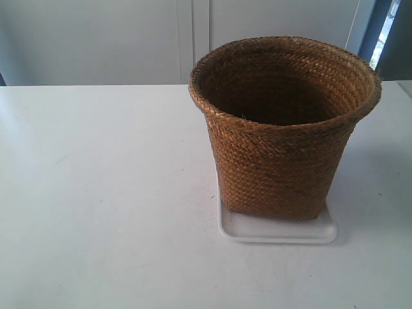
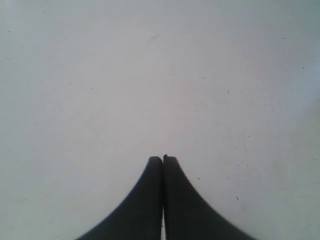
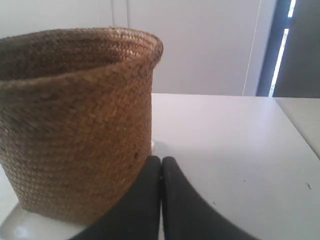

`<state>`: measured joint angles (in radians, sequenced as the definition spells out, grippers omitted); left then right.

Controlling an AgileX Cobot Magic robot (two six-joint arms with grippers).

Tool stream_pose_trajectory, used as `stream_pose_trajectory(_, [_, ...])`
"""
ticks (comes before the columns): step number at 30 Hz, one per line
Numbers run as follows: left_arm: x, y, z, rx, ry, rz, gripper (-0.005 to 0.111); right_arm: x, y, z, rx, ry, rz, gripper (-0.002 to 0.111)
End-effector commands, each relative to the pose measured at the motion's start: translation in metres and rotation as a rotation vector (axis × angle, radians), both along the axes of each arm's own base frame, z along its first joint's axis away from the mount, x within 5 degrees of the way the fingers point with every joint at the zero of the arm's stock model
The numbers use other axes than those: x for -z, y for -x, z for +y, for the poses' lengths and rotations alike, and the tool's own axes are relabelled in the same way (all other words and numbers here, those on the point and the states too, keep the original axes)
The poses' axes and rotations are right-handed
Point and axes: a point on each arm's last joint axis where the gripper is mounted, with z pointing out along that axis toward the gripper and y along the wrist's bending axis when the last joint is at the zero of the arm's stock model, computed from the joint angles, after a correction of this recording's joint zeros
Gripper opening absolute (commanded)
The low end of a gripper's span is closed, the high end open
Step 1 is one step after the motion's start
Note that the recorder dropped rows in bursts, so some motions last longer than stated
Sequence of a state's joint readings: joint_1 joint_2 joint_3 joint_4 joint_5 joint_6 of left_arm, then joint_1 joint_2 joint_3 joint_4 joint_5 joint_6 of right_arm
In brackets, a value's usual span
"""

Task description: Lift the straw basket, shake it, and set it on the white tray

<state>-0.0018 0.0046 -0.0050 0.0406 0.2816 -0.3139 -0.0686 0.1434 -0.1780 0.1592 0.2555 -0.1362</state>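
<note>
The brown woven straw basket [image 1: 283, 129] stands upright on the white tray [image 1: 277, 230], to the right of the table's middle in the exterior view. No arm shows in that view. In the right wrist view the basket [image 3: 75, 125] fills one side, with a bit of the tray [image 3: 20, 225] under its base. My right gripper [image 3: 161, 159] is shut and empty, its tips just beside the basket's wall; contact cannot be told. My left gripper [image 2: 163, 158] is shut and empty over bare white table, with neither basket nor tray in its view.
The white table [image 1: 96, 193] stretches wide to the basket's left. A pale wall with cabinet seams [image 1: 193, 38] runs behind it. A dark vertical opening [image 1: 393, 32] lies at the back right. The table's edge [image 3: 300, 125] shows in the right wrist view.
</note>
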Motion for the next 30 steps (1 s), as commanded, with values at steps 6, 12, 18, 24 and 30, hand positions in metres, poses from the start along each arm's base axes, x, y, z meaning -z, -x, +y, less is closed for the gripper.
stream_pose_trajectory(6, [0.001, 0.000, 0.000, 0.001, 0.011, -0.003, 0.000, 0.049, 0.006, -0.001, 0.013, 0.002, 0.029, 0.000])
stream_pose_trajectory(12, [0.001, 0.000, 0.000, 0.001, 0.011, -0.003, 0.000, 0.055, 0.008, -0.001, 0.011, 0.031, 0.068, 0.000])
stream_pose_trajectory(18, [0.001, 0.000, 0.000, 0.001, 0.011, -0.003, 0.000, 0.055, 0.008, -0.003, 0.019, 0.098, 0.077, 0.000])
stream_pose_trajectory(24, [0.001, 0.000, 0.000, 0.001, 0.011, -0.003, 0.000, 0.057, 0.008, -0.003, 0.020, 0.087, 0.097, 0.000])
stream_pose_trajectory(30, [0.001, 0.000, 0.000, 0.001, 0.011, -0.003, 0.000, 0.059, 0.009, -0.003, 0.021, 0.067, 0.125, 0.000])
